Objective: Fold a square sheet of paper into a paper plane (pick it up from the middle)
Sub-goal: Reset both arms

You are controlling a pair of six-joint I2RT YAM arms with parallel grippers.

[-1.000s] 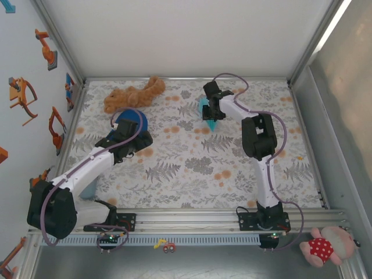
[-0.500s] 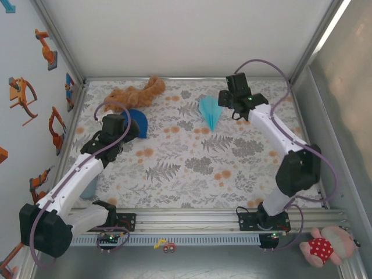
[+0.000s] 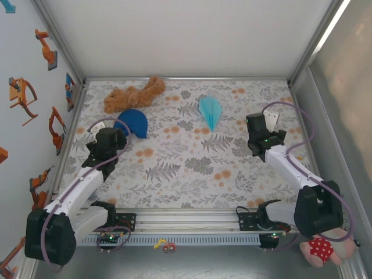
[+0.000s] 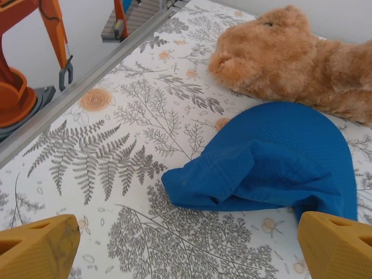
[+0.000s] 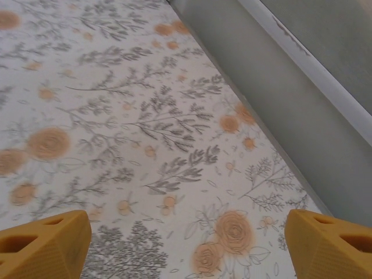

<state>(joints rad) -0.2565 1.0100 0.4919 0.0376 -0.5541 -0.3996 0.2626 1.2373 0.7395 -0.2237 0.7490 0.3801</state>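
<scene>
We note left gripper (image 4: 186, 247) and right gripper (image 5: 186, 244) spread wide, empty; paper plane (image 3: 210, 110) lies on the table (image 3: 192, 174).

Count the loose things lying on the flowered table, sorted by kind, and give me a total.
Paper plane: 1
Plush toy: 1
Dark blue dome-shaped cloth: 1
Grey-blue thing: 1
Total: 4

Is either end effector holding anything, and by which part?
Nothing is held. The left end effector and right end effector are open; the paper plane lies free.
</scene>
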